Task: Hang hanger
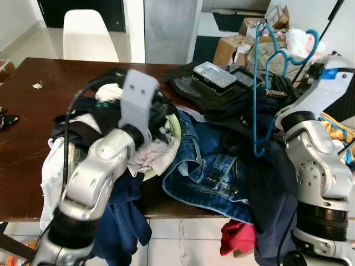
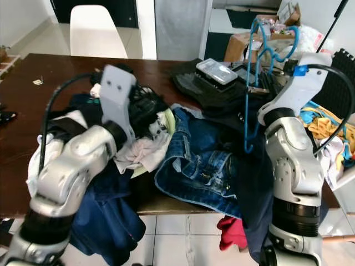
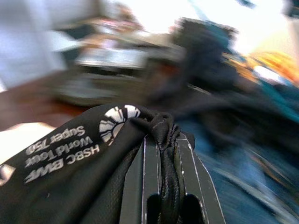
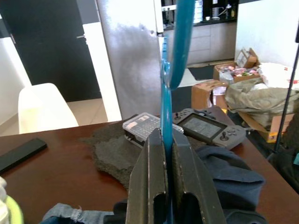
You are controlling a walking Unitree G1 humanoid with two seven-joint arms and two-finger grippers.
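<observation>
Right gripper [image 4: 164, 154] is clamped on one blue hanger [image 1: 265, 83], its two black fingers pressed flat against the thin plastic rod. From the head views, that hanger is raised over the far right part of the brown wooden desk [image 1: 33, 138], its curved hook up by the robot's right wrist and its lower end hanging down over dark clothes. One pair of blue denim jeans [image 1: 208, 166] lies crumpled in the middle of the clothes pile, with stitched seams and a pocket showing. Beside it are pale, soft rags and dark navy fabric that spills over the near edge of the desk. One white moulded chair [image 1: 89, 36] stands behind the desk. One clear, ribbed plastic box [image 1: 214, 74] sits on a dark grey cloth farther back. In the left wrist view, the left gripper [image 3: 161, 186] is closed on a bunched fold of one black cloth printed with white lettering; the background is blurred. In the right wrist view, one grey handheld game console [image 4: 208, 127] lies just beside the clear box.
</observation>
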